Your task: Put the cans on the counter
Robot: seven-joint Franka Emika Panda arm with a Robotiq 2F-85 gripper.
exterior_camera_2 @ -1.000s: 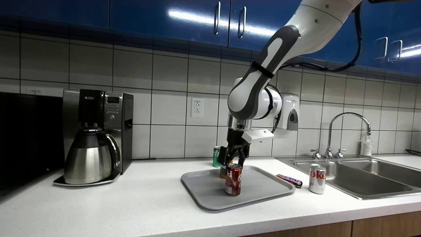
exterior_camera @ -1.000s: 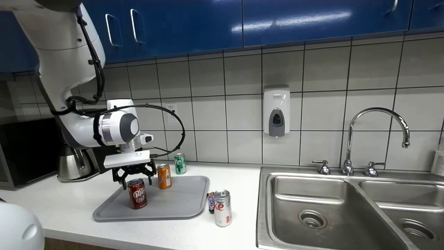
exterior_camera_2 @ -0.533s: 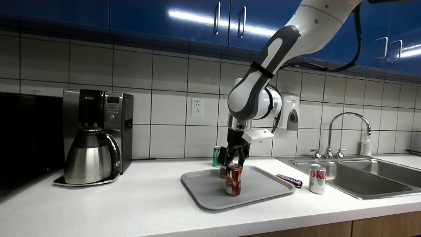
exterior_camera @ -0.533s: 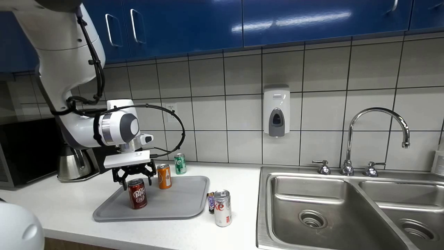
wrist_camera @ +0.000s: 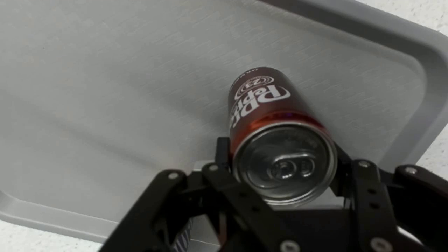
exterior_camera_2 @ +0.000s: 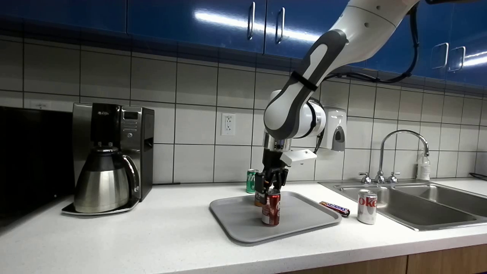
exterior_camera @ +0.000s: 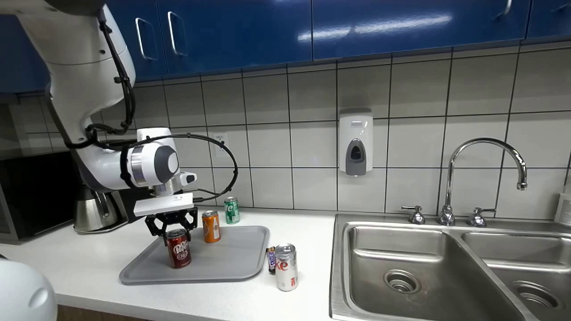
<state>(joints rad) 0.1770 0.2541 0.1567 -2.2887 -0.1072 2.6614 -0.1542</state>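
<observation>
In an exterior view, the robot arm (exterior_camera: pixel 84 76) is cut off at the top, and a white rounded thing (exterior_camera: pixel 26 290), too cropped to name, fills the lower left corner. The gripper (exterior_camera: pixel 178 239) is clamped on the upper part of the dark red can (exterior_camera: pixel 180 255), which stands upright on the grey tray (exterior_camera: pixel 232 261). The orange can (exterior_camera: pixel 211 227) stands farther back on the tray; behind it, on the off-white counter (exterior_camera: pixel 310 276), is the green can (exterior_camera: pixel 232 211). The silver-white can (exterior_camera: pixel 286 268) is upright on the counter, just beside a candy bar (exterior_camera: pixel 271 260). The steel sink (exterior_camera: pixel 339 267) runs out of frame, below grey tiles (exterior_camera: pixel 268 145) and blue cupboards (exterior_camera: pixel 241 35).

In an exterior view, the coffee maker (exterior_camera_2: pixel 110 123) is partly covered by its pot (exterior_camera_2: pixel 102 188), and a black box (exterior_camera_2: pixel 34 160) beside it is cut by the edge. The orange can is mostly hidden behind the gripper and the dark red can.

In the wrist view, the fingers (wrist_camera: pixel 222 150) press the lid end of the dark red can from both sides. A striped patch (wrist_camera: pixel 183 239) behind them is too covered to name. Past the tray's rim the counter shows speckled.
</observation>
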